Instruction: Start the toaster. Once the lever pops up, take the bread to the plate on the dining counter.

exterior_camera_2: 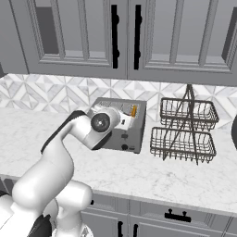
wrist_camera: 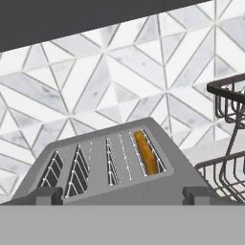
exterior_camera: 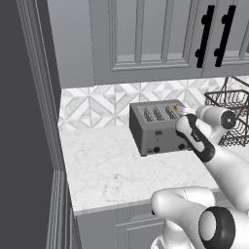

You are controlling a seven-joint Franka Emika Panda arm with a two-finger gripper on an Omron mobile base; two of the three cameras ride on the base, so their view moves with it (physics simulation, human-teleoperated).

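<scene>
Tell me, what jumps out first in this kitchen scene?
A dark grey toaster stands on the white marble counter against the patterned tile wall, with a golden slice of bread sunk in its rightmost slot. The white robot arm reaches toward it. A wire basket rack stands beside the toaster.

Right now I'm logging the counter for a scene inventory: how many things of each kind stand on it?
Toaster: 1
Bread slice, sunk in a toaster slot: 1
Two-tier wire basket rack: 1
Total: 3
</scene>
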